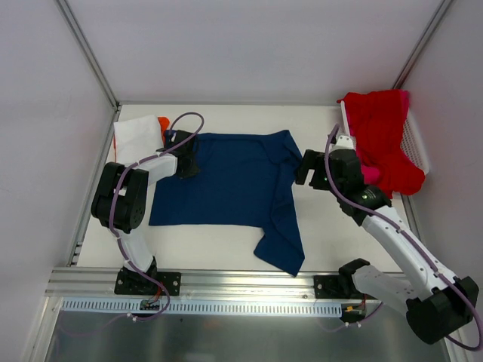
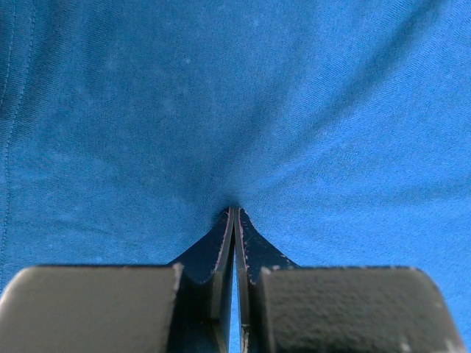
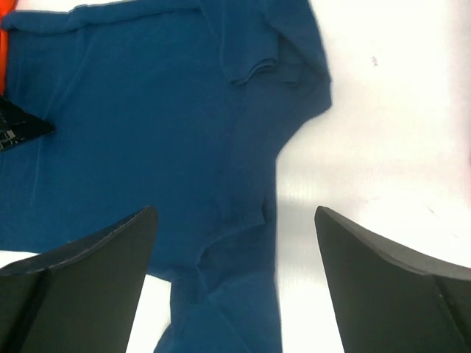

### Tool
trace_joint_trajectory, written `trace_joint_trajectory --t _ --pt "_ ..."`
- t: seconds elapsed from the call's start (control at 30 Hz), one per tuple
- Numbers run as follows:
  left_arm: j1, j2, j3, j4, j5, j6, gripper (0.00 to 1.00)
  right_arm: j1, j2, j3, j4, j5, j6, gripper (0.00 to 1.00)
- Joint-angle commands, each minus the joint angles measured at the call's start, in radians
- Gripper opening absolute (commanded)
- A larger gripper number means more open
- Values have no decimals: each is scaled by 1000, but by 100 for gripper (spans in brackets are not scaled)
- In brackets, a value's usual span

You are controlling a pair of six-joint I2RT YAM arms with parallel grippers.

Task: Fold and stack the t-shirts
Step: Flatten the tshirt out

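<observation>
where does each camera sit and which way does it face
top external: above, behind the robot, facing down on table and navy t-shirt; left arm, right arm show
left wrist: on left arm, facing down the shut left tool pinching cloth
right wrist: on right arm, facing down past the open right tool
shared: navy t-shirt in all

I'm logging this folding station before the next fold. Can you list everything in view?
navy t-shirt: one, dark blue, spread across the middle of the table, right side rumpled and trailing toward the near edge
white t-shirt: one, white, far left corner
orange t-shirt: one, orange, a sliver showing beside the white one
red t-shirt: at least one, red, heaped over the basket
pink t-shirt: one, pink, peeking out under the red
basket: one, white mesh, far right
table: one, white
left gripper: one, black, jaws shut on the navy t-shirt's left side
right gripper: one, black, jaws open, beside the navy t-shirt's right edge
</observation>
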Motion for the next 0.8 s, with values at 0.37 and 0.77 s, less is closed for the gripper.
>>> trace_joint_trajectory --t 0.37,0.77 --pt "12 -11 -29 -91 3 19 0 -15 739 321 327 -380 79 96" --pt "12 -22 -37 -79 20 36 0 -81 862 378 324 -329 24 95"
